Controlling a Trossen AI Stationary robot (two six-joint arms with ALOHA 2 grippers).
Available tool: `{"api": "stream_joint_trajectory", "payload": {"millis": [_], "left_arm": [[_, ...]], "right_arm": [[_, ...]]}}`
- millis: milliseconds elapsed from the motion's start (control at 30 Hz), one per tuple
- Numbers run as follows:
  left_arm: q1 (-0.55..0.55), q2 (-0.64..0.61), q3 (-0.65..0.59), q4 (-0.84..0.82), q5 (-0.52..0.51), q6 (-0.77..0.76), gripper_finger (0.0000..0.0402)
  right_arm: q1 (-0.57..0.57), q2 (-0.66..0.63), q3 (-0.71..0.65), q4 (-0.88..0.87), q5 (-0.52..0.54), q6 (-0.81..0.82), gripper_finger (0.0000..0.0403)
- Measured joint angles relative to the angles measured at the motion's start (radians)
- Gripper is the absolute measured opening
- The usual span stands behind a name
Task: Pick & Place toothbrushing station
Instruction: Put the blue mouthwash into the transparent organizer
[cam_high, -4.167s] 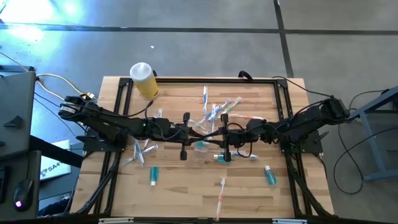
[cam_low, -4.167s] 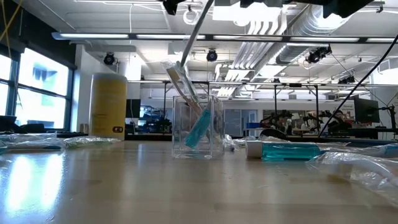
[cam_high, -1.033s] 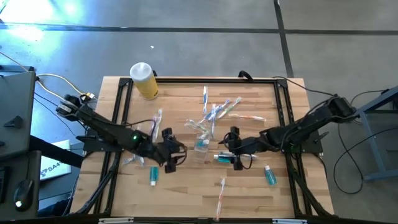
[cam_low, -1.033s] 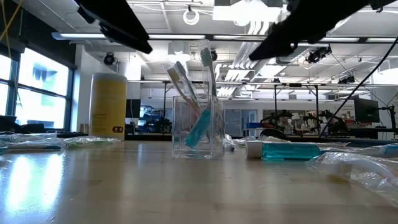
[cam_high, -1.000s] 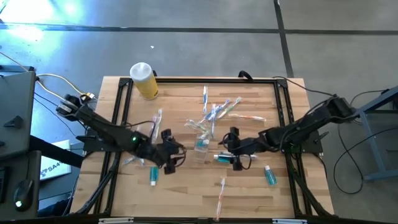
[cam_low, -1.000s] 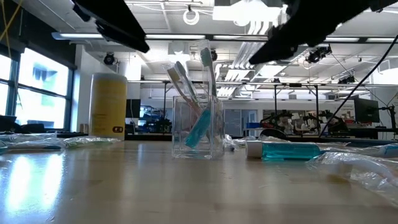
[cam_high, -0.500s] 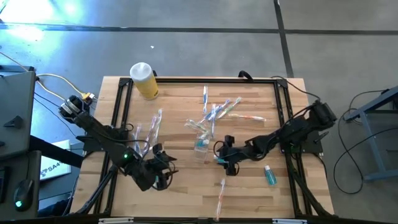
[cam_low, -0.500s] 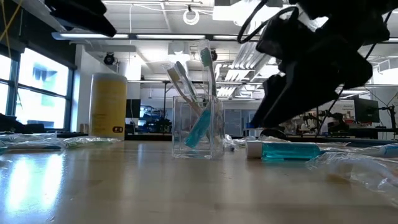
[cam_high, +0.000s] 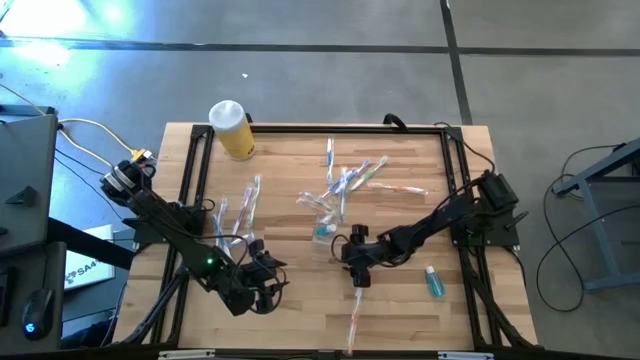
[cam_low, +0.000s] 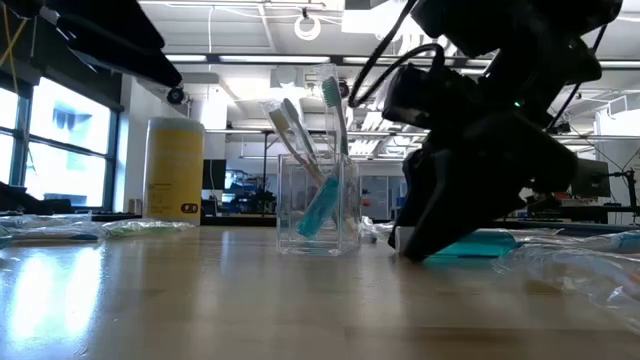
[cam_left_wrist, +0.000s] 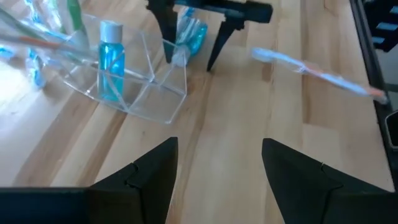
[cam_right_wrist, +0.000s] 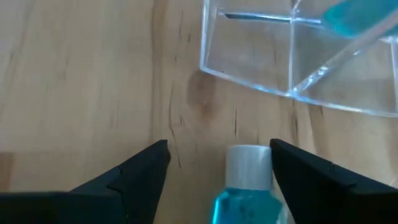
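Item: clear cup (cam_high: 323, 224), upright near the table's centre, holding three toothbrushes (cam_low: 327, 115) and one teal tube (cam_left_wrist: 111, 57). Item: second tube (cam_right_wrist: 244, 186), lying flat just beside the cup at about 4 o'clock in the high view, white cap toward the cup, not touching it. Item: right gripper (cam_high: 357, 259), low over that tube, fingers spread and empty; in its wrist view the tube lies between the two fingers, one on each flank. Item: left gripper (cam_high: 262, 286), at about 8 o'clock from the cup and apart from it, fingers spread, nothing held, waiting. Loose stock: one toothbrush (cam_high: 354, 313) at 6 o'clock near the front edge, a tube (cam_high: 434, 281) at 4 o'clock farther out, a scatter of brushes (cam_high: 355, 176) at 12 to 1 o'clock, more (cam_high: 236, 208) at 9 o'clock; yellow bottle (cam_high: 232, 129) at 11 o'clock, not part of the set. Step in hand, by judgement: taking up the flat tube. Handling note: lower until the fingers straddle the teal body, not the cap; close squarely across its width; lift clear before swinging, since the cup wall stands close and a nudge could tip it.
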Motion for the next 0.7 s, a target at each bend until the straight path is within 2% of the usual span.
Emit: {"api": "stream_joint_trajectory", "payload": {"millis": [133,433,700], "left_arm": [[-0.002,0.015,0.0,0.029,0.015,0.001,0.0227],[-0.012,0.02,0.0,0.045,0.035,-0.003,0.0227],[-0.02,0.02,0.0,0.047,0.022,0.001,0.0227]], "right_arm": [[0.0,0.011,0.008,-0.015,0.003,0.058,0.0274],[0.0,0.014,0.008,-0.084,0.01,0.067,0.0272],[-0.004,0.014,0.009,-0.13,-0.024,0.054,0.0221]]}}
